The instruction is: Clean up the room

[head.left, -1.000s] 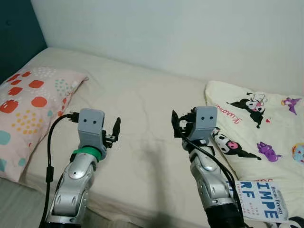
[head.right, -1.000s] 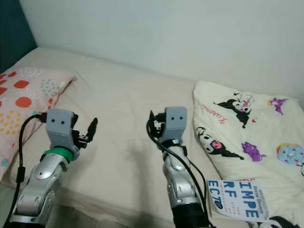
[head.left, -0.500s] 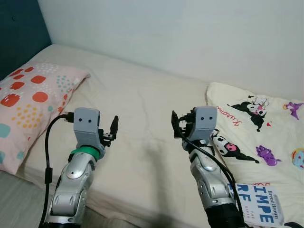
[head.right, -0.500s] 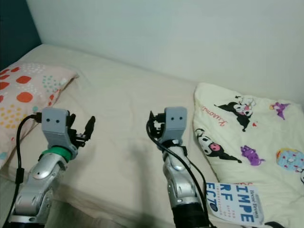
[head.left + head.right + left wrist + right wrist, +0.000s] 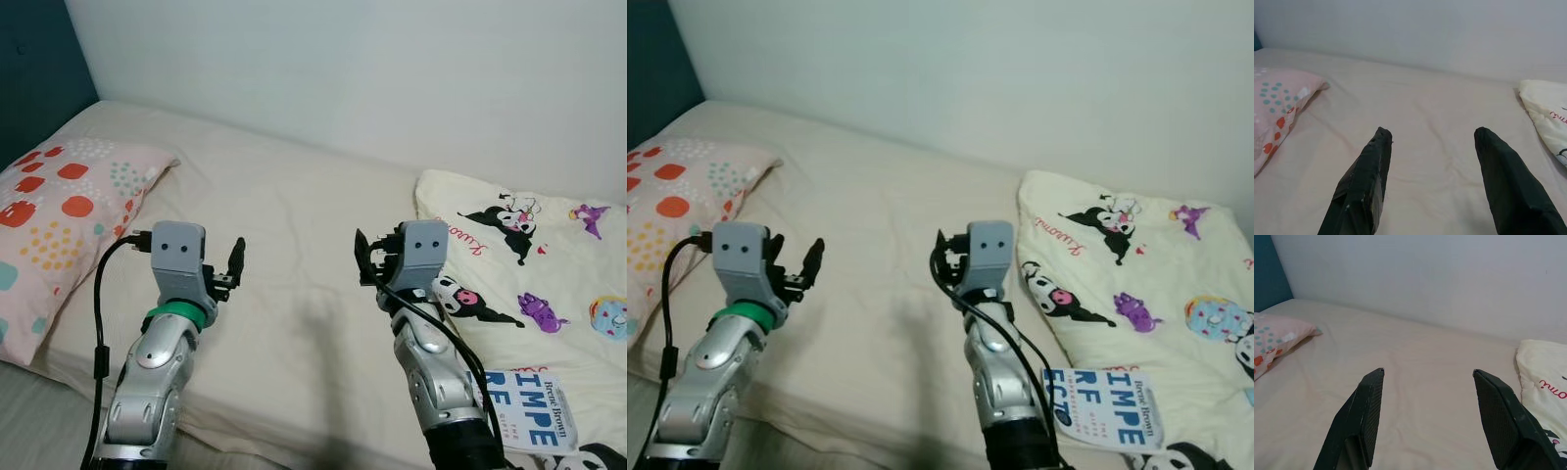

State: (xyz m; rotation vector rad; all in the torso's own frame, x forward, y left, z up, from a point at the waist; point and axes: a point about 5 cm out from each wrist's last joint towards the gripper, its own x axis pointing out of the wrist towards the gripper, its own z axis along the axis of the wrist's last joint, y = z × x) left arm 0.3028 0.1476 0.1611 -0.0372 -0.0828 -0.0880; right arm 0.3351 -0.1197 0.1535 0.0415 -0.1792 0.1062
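Grippers, left gripper (image 5: 1430, 134) and right gripper (image 5: 1427, 372), stay spread apart above the bed (image 5: 294, 225), unchanged.

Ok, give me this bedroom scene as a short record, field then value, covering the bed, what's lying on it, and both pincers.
surface: bed with cream sheet, against a pale wall
left side of bed: pink spotted pillow
right side of bed: cream cartoon-print blanket
near right edge: book with blue lettering, lying on the blanket
left pincer: open, held above the sheet, holding nothing
right pincer: open, held above the sheet, holding nothing
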